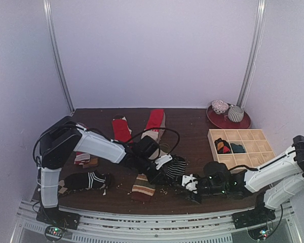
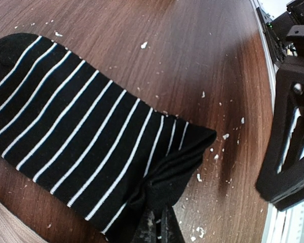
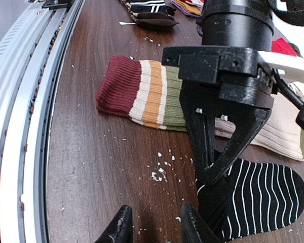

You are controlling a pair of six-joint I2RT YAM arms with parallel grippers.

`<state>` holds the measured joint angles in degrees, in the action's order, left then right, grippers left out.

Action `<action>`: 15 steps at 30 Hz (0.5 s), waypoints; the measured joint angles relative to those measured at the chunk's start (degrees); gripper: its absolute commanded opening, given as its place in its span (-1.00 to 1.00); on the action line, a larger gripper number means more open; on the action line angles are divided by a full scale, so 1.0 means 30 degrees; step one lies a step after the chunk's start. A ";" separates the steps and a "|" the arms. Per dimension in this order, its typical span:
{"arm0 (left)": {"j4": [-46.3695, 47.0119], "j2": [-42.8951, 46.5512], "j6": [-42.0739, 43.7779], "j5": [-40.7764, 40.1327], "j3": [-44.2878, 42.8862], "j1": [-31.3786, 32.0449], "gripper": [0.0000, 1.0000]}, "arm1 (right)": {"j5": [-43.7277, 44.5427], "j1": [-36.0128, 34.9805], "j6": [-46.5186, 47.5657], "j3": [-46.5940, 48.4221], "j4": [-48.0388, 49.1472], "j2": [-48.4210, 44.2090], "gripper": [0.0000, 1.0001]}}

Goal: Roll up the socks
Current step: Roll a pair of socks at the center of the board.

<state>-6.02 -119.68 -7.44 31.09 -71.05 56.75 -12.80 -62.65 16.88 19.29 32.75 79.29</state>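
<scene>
A black sock with thin white stripes lies flat on the wooden table; it also shows in the top view and the right wrist view. My left gripper is shut on this sock's plain black cuff edge, which bunches at the jaws. The left gripper also shows in the top view. My right gripper is open and empty, low over the bare table just beside that cuff. A beige sock with red, brown and green bands lies beyond the left gripper. Two red socks lie further back.
A pale wooden compartment tray holding rolled socks stands at the right. A red plate with two bowls sits behind it. Another black sock and a small sock pile lie at the left. White crumbs dot the table. A metal rail runs along the near edge.
</scene>
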 measured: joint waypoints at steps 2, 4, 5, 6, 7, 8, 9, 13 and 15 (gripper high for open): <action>0.0000 -0.0007 0.0000 0.0022 0.0000 -0.0015 -1.00 | 0.0284 -0.0007 0.0393 0.0262 -0.0117 0.0510 -0.35; -0.0007 -0.0007 0.0000 0.0044 0.0000 -0.0015 -1.00 | 0.0714 -0.0007 0.0583 0.0517 -0.0299 0.1056 -0.36; -0.0007 -0.0007 0.0000 0.0058 0.0000 -0.0015 -1.00 | 0.0954 0.0000 0.0670 0.0656 -0.0393 0.1348 -0.36; -0.0007 -0.0007 0.0000 0.0066 0.0000 -0.0015 -1.00 | 0.1231 0.0007 0.0729 0.0758 -0.0452 0.1588 -0.36; -0.0007 -0.0007 0.0000 0.0073 0.0007 -0.0015 -1.00 | 0.1530 0.0044 0.0772 0.0852 -0.0481 0.1800 -0.36; 0.0000 -0.0007 0.0000 0.0073 0.0007 -0.0022 -1.00 | 0.1785 0.0138 0.0823 0.0969 -0.0481 0.2018 -0.36; 0.0000 -0.0007 0.0000 0.0080 0.0015 -0.0022 -1.00 | 0.1945 0.0226 0.0889 0.1042 -0.0466 0.2178 -0.37; 0.0000 -0.0007 0.0007 0.0117 0.0022 -0.0029 -1.00 | 0.2477 0.0794 0.0969 0.1392 -0.0452 0.2834 -0.37; 0.0000 -0.0007 0.0007 0.0131 0.0022 -0.0029 -1.00 | 0.2557 0.1144 0.0962 0.1588 -0.0444 0.3038 -0.37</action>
<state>-6.02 -119.70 -7.42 31.48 -70.98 56.66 -5.13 -59.22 19.77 24.05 31.42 88.40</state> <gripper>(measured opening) 0.008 0.314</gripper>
